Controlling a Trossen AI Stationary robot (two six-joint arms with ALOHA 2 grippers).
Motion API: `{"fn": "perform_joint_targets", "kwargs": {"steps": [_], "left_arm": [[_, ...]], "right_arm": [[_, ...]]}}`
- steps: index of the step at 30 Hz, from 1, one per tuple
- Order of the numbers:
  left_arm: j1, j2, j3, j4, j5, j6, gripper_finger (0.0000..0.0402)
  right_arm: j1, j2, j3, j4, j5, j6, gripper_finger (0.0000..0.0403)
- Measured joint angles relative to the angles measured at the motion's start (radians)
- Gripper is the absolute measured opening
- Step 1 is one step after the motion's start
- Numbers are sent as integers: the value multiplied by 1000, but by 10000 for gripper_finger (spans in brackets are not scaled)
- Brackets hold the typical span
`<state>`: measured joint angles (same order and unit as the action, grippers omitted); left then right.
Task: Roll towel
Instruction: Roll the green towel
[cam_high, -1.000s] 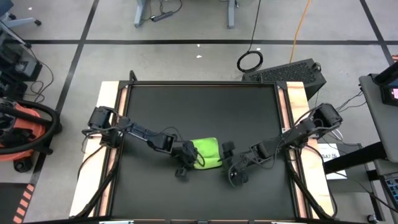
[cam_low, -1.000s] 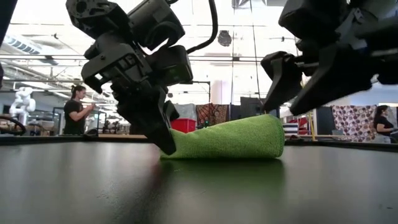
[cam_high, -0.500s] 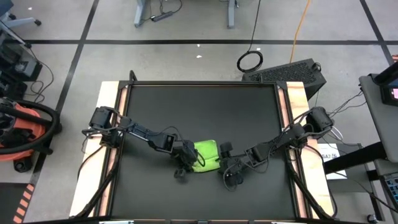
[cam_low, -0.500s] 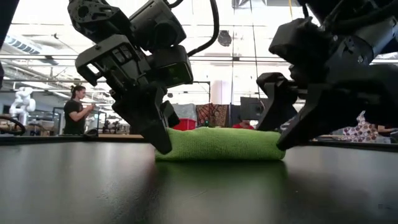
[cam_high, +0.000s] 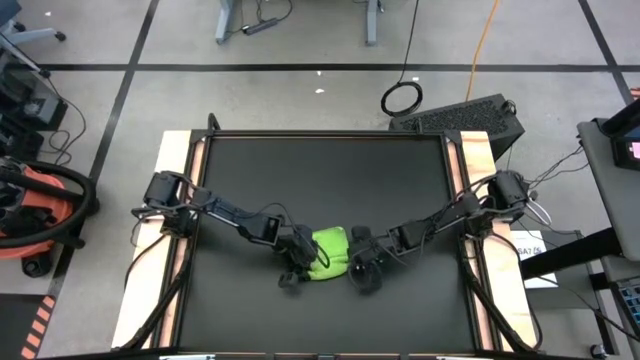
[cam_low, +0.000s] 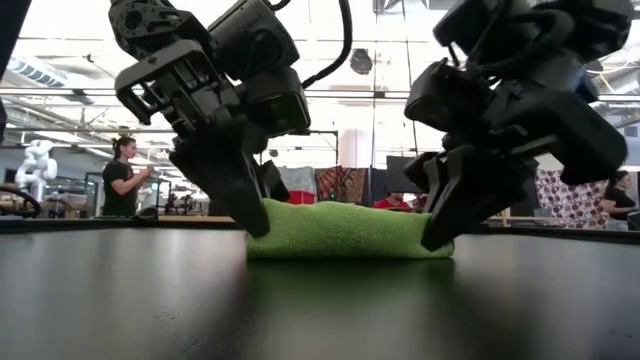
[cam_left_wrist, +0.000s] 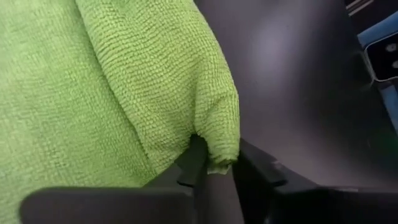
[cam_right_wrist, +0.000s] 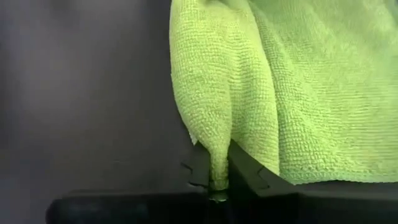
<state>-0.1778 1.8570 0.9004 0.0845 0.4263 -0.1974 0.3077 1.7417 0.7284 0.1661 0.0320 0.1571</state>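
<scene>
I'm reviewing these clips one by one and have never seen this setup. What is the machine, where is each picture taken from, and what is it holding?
Two dark robot arms work at a table covered by a black mat. One picture looks straight down from above, one looks level across the tabletop into the room behind, and two come from cameras on the arms' wrists. On the mat lies a small lime-green towel, partly rolled. The left tool pinches one end of it and the right tool pinches the other end; each wrist picture shows a fold of cloth clamped between two dark fingers. In the level view the towel rests on the mat between both tools. People stand far off in the room.
</scene>
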Motion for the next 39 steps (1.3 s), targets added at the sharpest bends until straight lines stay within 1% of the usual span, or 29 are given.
{"fn": "perform_joint_targets", "kwargs": {"steps": [5,8,12,14,18,21,26,28,32,37,39], "left_arm": [[0,-38,-1,-6,-19,1,132],[0,-65,-1,-15,-48,1,164],[-6,-98,0,-29,-63,2,200],[-15,-113,0,-35,-96,1,211],[-67,-140,1,-80,-257,48,217],[-123,-147,1,-82,-371,102,218],[-217,-149,2,-82,-643,179,218],[-241,-149,2,-73,-714,214,218],[-268,-148,3,-69,-771,260,218],[-270,-116,5,-70,-771,263,218],[-266,-98,3,-83,-787,266,218]], "right_arm": [[-76,-1,0,-2,-166,84,22],[-125,-1,-1,-4,-270,139,16],[-187,0,-3,-11,-400,214,9],[-213,0,-3,-12,-448,248,10],[-253,0,-4,-13,-528,325,11],[-275,0,-4,-12,-553,375,11],[-308,0,-4,-7,-607,442,11],[-318,0,-4,-5,-620,469,11],[-342,0,-4,-4,-642,512,11],[-359,0,-4,1,-659,538,11],[-361,0,-4,2,-663,546,11]]}}
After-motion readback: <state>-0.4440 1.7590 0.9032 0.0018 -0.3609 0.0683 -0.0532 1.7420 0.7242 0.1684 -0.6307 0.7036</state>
